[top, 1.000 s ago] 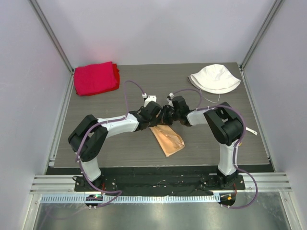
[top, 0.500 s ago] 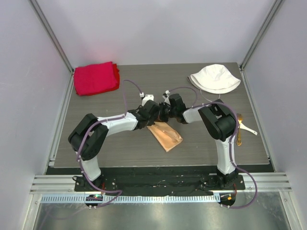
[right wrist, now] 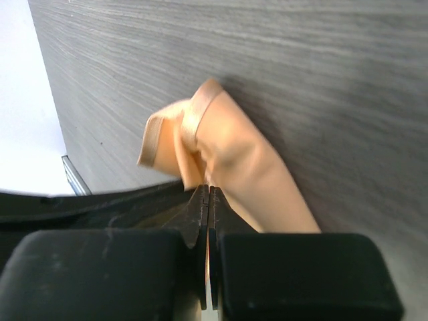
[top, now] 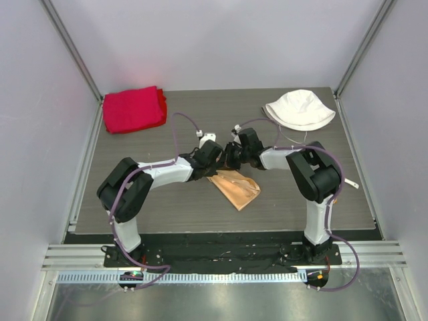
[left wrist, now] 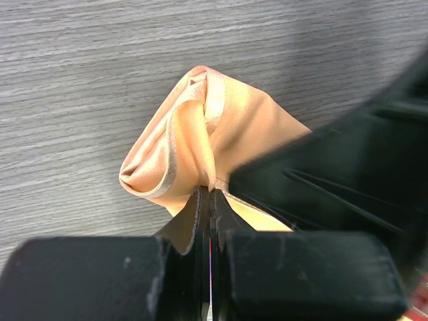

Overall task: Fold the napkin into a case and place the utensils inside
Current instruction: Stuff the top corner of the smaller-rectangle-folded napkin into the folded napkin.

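1. Left gripper (left wrist: 210, 197) – jaws pressed together on a gathered edge of the napkin (top: 237, 190). The cloth bunches just ahead of the fingertips.
2. Right gripper (right wrist: 208, 194) – also pinching the napkin's edge, nearly touching the left gripper.
3. Napkin – a narrow folded strip. Its pinched end is raised and the rest trails on the table (top: 167, 200) below both grippers, toward the bases.
4. Utensil (top: 351, 184) – only a white tip shows, well apart to the right of the right gripper and outside the cloth.
5. Change – in the last second the paired grippers barely moved, and the strip's free end slid a little right.
6. Reading – the fold is probably still being adjusted; the case is unfinished and loading has not started.
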